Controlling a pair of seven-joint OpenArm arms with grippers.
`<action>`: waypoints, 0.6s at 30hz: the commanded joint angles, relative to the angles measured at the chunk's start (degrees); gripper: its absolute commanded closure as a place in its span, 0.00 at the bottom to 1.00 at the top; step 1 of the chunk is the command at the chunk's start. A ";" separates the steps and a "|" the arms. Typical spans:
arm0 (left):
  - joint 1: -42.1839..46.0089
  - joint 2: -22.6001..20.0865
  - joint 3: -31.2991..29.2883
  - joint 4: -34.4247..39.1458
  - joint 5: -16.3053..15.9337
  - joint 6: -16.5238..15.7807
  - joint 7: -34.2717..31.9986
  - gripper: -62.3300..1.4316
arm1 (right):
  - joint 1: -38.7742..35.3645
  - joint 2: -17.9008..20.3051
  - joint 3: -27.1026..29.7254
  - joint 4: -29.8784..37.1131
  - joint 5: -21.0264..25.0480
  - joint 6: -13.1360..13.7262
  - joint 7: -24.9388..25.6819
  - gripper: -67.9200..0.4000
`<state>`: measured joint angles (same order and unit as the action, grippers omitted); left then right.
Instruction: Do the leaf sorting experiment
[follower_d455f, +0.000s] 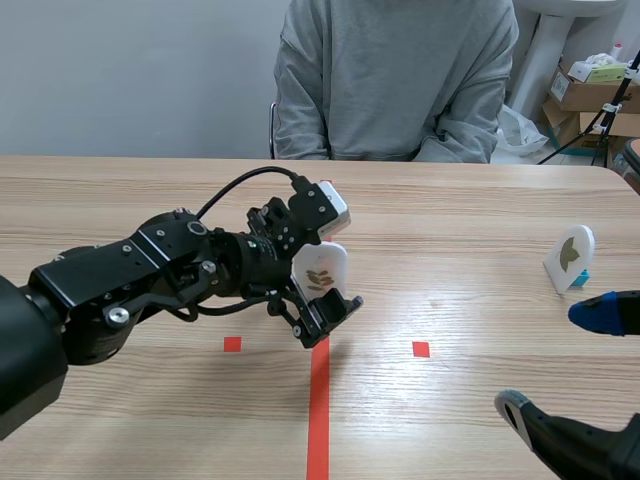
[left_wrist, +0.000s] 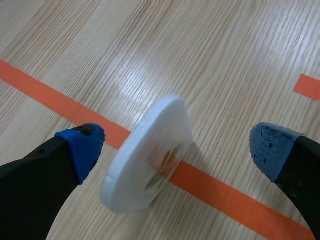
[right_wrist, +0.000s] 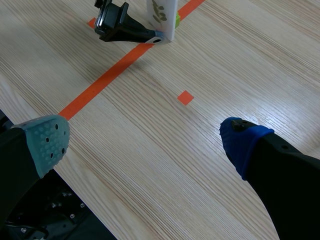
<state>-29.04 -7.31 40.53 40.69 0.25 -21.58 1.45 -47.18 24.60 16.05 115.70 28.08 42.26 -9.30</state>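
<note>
A white card with a leaf picture (follower_d455f: 320, 268) stands upright on the table, on the orange tape line. My left gripper (follower_d455f: 318, 288) is open around it, and the card (left_wrist: 150, 155) sits between the two blue pads (left_wrist: 82, 147) nearer one of them, with no pad pressing it. A second white leaf card (follower_d455f: 571, 257) on a blue base stands at the far right. My right gripper (follower_d455f: 553, 360) hovers open over the table's near right part with nothing between its fingers. The right wrist view shows the first card (right_wrist: 162, 15) and the left gripper's finger (right_wrist: 122, 27) ahead.
A person in a grey sweatshirt (follower_d455f: 395, 75) sits across the table, hands out of sight. Orange tape squares (follower_d455f: 421, 349) mark the wood. Cardboard boxes (follower_d455f: 590, 90) stand beyond the table's far right corner.
</note>
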 joint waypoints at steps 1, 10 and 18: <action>-0.33 -0.04 -0.57 1.46 0.00 0.07 -0.61 0.00 | 0.68 0.63 0.07 -0.11 0.66 0.46 0.63 0.09; 0.17 -0.20 -0.59 1.46 3.87 0.96 -0.57 0.27 | 0.68 0.63 0.07 -0.11 0.66 0.46 0.63 0.09; 0.33 -0.20 -0.59 1.46 3.87 0.94 -0.57 0.65 | 0.68 0.63 0.07 -0.11 0.68 0.46 0.63 0.09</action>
<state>-28.25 -7.92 40.53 40.71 4.51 -20.99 1.45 -47.18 24.60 16.05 115.70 28.08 42.26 -9.30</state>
